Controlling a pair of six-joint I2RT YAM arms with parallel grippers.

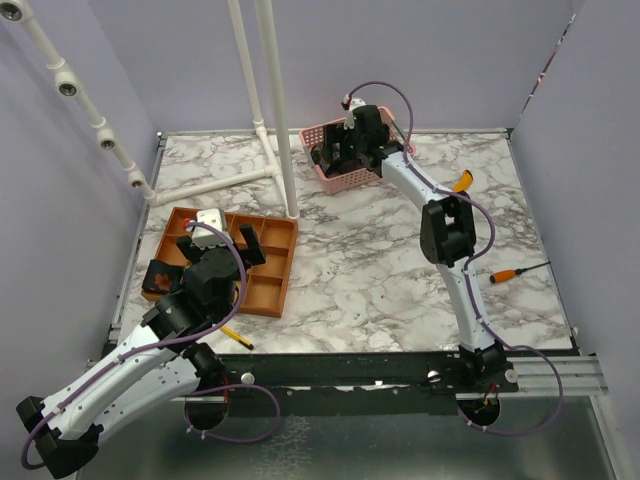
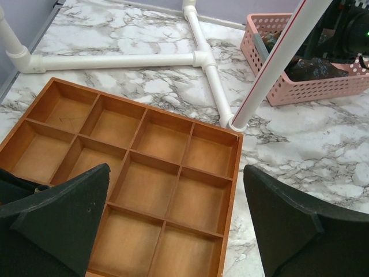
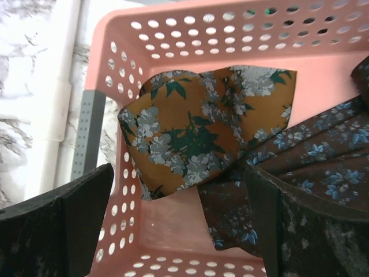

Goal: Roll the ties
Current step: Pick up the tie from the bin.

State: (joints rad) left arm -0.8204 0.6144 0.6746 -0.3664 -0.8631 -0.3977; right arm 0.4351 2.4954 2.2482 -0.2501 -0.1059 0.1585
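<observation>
Right gripper (image 3: 179, 190): jaws spread wide and nothing clamped, hanging directly above the pink basket (image 3: 115, 34). Two ties are in that basket. The orange floral tie (image 3: 190, 127) lies just ahead of the jaw gap and below it, bunched against the basket wall on the left-finger side. The dark blue-flowered tie (image 3: 323, 156) lies toward the right finger, overlapping the orange one and passing under that finger. The visible fold of the orange tie runs roughly crosswise, along the line from finger to finger. Its tail is hidden under the dark tie, so the full long axis cannot be read. Left gripper (image 2: 176, 170): also spread wide and empty, over the wooden compartment tray (image 2: 233, 167), with the basket well ahead of it and to its right. Judgement: the right arm is much the nearer, and the pick wants a straight descent, with the wrist turned so the fingers straddle the fold's width.
</observation>
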